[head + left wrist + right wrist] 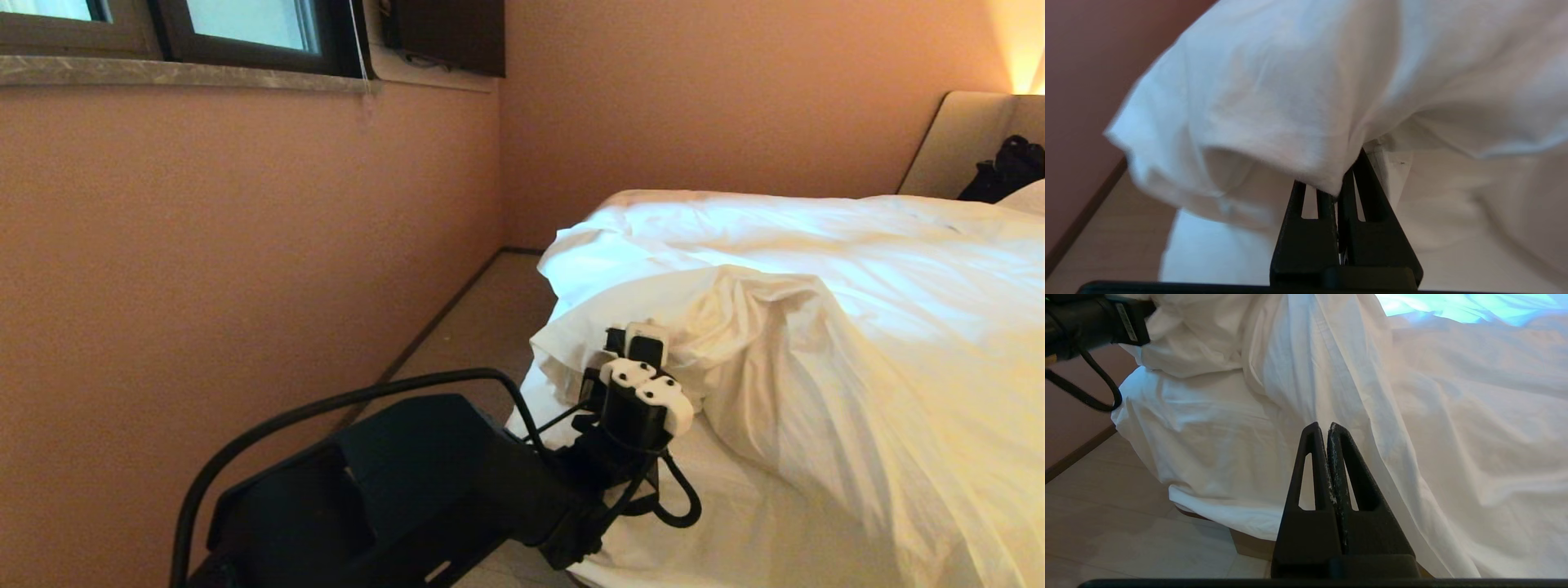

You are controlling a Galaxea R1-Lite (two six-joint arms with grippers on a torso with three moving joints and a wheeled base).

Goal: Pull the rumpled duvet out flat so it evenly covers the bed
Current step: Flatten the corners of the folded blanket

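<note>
1. My left gripper [1337, 192] was clamped on a bunched fold of the duvet [816, 327] at the bed's [735, 523] near left corner, its fingers [1306, 220] pressed together with white fabric pinched between the tips.
2. From that grip the duvet rose in a puffy hump above and beyond the gripper, then spread away rumpled toward the headboard [955, 139].
3. Below the held fold I saw the mattress sheet [1208, 449] hanging over the bed's edge above the floor [1106, 522].
4. My right gripper [1327, 430] hung near the bed's side with its fingers together, holding nothing, the duvet draped just beyond it.
</note>
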